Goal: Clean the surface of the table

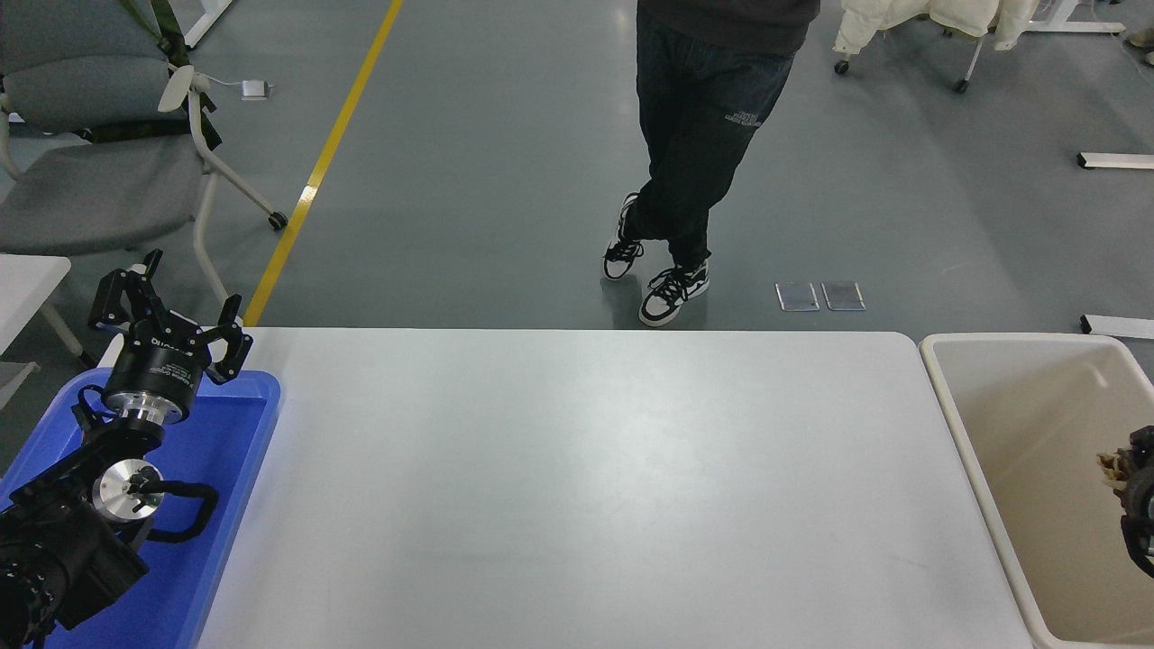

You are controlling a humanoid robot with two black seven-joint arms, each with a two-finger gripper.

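Observation:
The table surface [577, 478] is a wide matte white top, and nothing lies on it. My left gripper [171, 311] is parked open above the far end of the blue tray [243, 469] at the lower left. Only a sliver of my right gripper [1131, 491] shows at the right edge, over the beige bin [956, 424]. A small tan-brown scrap [1109, 464] sits at its tip; the grip itself is hidden.
A person [699, 135] in dark trousers stands on the floor beyond the table's far edge. A grey office chair [99, 153] is at the upper left, next to a yellow floor line [315, 171]. A wheeled rack with a pale coat [929, 22] is at the top right.

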